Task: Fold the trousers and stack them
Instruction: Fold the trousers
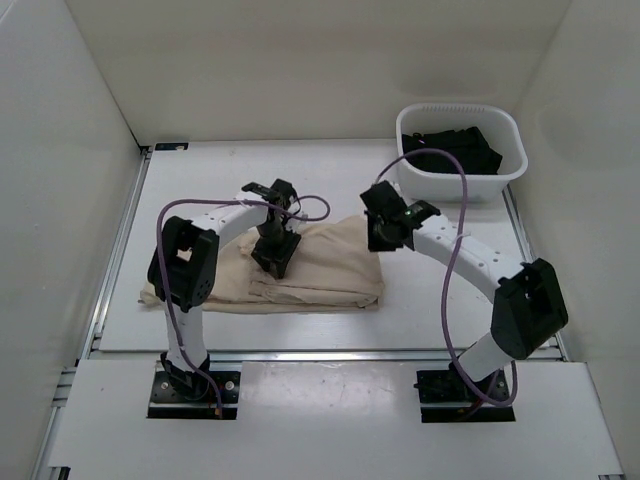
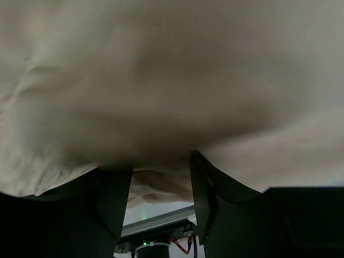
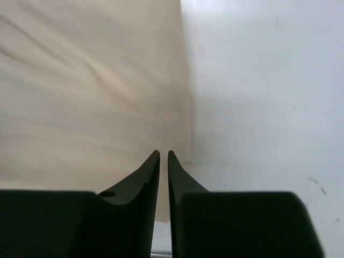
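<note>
Showing the pair of light beige soft cloth trousers [image 1: 320, 265] lying as a folded, roughly rectangular bundle on the white surface [image 1: 450, 300], left of centre. Left gripper [image 1: 275, 252]: pointed down onto the middle of the bundle, jaws partway apart, cloth close around the fingertips [image 2: 201, 183], with no fold plainly clamped between them. Right gripper [image 1: 388, 228]: at the bundle's right edge, jaws drawn to a thin slit with nothing in it, tips over the line where cloth meets bare surface. Far right: a white plastic basket [image 1: 460, 188] holding a black garment [image 1: 455, 150], well apart from the trousers. Risks, as an onlooker in the room would judge them: (a) the left jaws, sunk in loose cloth, may catch only the top layer if they close, so that a lift peels the fold open instead of carrying the whole bundle; (b) the right jaws, nearly closed, may ride over the edge rather than under it and push the layers into a ridge, skewing the fold; (c) unequal pulls from the two arms could drag the bundle across the smooth surface, since nothing pins its left end.
</note>
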You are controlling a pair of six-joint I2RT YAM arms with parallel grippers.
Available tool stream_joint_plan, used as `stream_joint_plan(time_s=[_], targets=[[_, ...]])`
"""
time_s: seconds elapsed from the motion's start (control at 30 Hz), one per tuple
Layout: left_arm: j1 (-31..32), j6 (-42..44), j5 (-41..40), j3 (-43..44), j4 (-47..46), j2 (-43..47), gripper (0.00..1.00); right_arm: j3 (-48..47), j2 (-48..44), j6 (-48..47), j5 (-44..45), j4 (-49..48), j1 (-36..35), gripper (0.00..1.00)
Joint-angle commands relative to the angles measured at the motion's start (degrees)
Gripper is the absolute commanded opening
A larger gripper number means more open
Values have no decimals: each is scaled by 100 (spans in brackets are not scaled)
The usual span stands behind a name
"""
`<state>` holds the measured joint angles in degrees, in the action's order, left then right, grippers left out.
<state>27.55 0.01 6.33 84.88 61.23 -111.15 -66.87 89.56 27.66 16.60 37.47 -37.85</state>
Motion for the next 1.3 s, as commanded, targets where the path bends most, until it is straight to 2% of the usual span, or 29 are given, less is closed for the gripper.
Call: stream_joint_plan(time_s=[0.0, 0.07, 0.2, 0.33, 0.43, 0.57, 0.67, 0.7, 0.73, 0.83, 0.87, 0.93, 1.0, 1.07, 1.13, 1.27], targets=[[92, -1, 80, -375, -541, 427, 58, -747, -116, 186, 21, -397, 233, 15], [180, -1, -131, -508, -656, 428, 58, -888, 209, 397, -804, -1027, 478, 14], [233, -1, -316, -674, -779, 428, 58, -1161, 1508, 898, -1658, -1619, 760, 1], [233, -1, -483, -727, -903, 428, 58, -1240, 2424, 1609, -2406, -2226, 1147, 0], [233, -1, -624, -859, -955, 428, 58, -1749, 2917, 1611, -2197, -1973, 1253, 0], [233, -1, -677, -1078, -1007, 480, 58, -2215, 2971, 1436, -1476, -1753, 1437, 0], [233, -1, -677, -1132, -1008, 481, 58, -2760, 2971, 998, -1641, -1481, 1491, 1], [233, -1, -677, -1132, -1008, 481, 58, -2892, 2901, 830, -1738, -1236, 1491, 5], [233, -1, -677, -1132, -1008, 481, 59, -2980, 2683, 681, -1826, -1095, 1491, 21], [233, -1, -677, -1009, -1008, 481, 59, -2649, 2120, 354, -1976, -568, 1421, 53], [233, -1, -677, -1009, -1008, 481, 60, -2403, 1675, 354, -2133, -566, 1420, 65], [233, -1, -615, -956, -1008, 376, 60, -1411, 1068, 616, -2441, -513, 1420, 75], [233, -1, -615, -956, -1008, 375, 60, -621, 845, 837, -3027, -513, 1368, 82], [233, -1, -554, -956, -1008, 322, 60, -310, 738, 890, -3084, -268, 1245, 84], [233, -1, -501, -886, -1008, 322, 60, 162, 529, 811, -3101, -267, 1131, 90], [233, -1, -501, -833, -1008, 322, 60, 666, 528, 1004, -3497, -899, 1130, 90]])
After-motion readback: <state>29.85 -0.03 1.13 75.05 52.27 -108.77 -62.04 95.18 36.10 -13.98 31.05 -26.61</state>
